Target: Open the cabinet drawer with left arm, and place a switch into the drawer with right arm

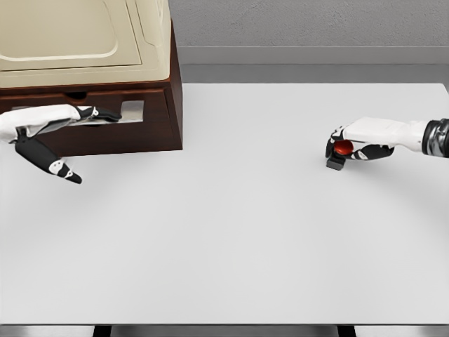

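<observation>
Left hand open-fingered at drawer; switch within right hand's curled fingers.

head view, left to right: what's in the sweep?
Left robot hand at the drawer handle → brown cabinet → bare white table → switch → right robot hand gripping it.

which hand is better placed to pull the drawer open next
Left. The left hand is already at the drawer front of the cabinet, fingers reaching its handle. The right hand is far across the table, closed on the switch.
</observation>
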Tool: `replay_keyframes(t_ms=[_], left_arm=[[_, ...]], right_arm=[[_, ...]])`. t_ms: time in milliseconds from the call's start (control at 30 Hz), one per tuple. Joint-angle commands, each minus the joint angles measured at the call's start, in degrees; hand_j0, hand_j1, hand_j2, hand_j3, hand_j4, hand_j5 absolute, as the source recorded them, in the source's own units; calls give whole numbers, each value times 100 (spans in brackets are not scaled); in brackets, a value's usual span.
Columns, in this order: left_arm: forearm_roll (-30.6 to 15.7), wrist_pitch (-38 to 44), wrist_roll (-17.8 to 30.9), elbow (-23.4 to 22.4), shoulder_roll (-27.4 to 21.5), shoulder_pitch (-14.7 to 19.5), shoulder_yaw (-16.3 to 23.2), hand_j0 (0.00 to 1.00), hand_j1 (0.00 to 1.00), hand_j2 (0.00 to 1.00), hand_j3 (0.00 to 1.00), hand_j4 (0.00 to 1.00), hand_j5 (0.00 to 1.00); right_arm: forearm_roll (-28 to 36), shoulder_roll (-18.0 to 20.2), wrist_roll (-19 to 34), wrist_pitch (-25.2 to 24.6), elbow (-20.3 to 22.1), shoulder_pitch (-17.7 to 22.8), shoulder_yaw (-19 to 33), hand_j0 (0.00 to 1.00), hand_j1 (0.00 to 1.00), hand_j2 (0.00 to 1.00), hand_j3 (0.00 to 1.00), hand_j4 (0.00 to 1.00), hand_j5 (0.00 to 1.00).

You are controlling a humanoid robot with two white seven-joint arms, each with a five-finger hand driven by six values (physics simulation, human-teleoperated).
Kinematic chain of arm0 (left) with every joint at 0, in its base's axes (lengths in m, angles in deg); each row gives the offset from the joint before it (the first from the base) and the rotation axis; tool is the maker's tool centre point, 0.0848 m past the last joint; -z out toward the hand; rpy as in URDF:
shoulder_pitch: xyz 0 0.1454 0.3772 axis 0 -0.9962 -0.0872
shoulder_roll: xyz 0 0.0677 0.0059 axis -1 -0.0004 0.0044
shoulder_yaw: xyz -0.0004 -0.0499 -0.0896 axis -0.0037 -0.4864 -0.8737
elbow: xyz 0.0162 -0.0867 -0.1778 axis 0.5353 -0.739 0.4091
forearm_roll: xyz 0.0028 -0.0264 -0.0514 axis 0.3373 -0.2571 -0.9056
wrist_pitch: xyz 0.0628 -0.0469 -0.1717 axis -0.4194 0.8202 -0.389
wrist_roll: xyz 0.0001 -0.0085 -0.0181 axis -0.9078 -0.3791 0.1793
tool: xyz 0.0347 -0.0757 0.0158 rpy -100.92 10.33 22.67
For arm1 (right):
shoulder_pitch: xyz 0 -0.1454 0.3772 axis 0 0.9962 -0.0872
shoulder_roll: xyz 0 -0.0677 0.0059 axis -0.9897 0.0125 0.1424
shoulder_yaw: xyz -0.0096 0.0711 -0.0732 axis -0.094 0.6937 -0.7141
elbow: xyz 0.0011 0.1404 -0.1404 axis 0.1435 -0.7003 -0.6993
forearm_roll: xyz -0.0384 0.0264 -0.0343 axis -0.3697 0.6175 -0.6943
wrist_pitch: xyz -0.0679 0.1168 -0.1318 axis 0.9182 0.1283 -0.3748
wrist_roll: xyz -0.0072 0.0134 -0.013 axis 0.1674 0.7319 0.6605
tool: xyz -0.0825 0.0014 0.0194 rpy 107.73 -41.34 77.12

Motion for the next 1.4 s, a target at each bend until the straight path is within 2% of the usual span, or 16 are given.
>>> replay_keyframes(t_ms=[0, 367, 633, 900, 1200, 1367], left_arm=[[210, -7, 64, -1, -58, 1, 45, 100, 100, 100, 100, 100, 100], [69, -7, 655, 60, -357, 1, 37, 100, 100, 100, 100, 100, 100], [-133, -7, 655, 69, -603, 18, 1, 100, 100, 100, 100, 100, 100], [-221, 2, 655, 69, -603, -8, 10, 100, 100, 100, 100, 100, 100], [-291, 2, 655, 69, -761, -43, 1, 100, 100, 100, 100, 100, 100], [-388, 2, 655, 69, -805, -114, 10, 100, 100, 100, 100, 100, 100]], right_arm=[[12, -3, 13, -2, 2, -9, -31, 48, 48, 48, 48, 48, 48], [38, -3, 13, 26, 116, -255, -14, 48, 48, 48, 48, 48, 48], [38, 15, 13, 26, 731, -378, -22, 48, 48, 48, 48, 48, 48], [65, 41, 13, 26, 1329, -492, -31, 48, 48, 48, 48, 48, 48], [65, -3, 13, 26, 1557, -685, -75, 48, 48, 48, 48, 48, 48], [74, -214, 13, 26, 1557, -879, -172, 48, 48, 48, 48, 48, 48]])
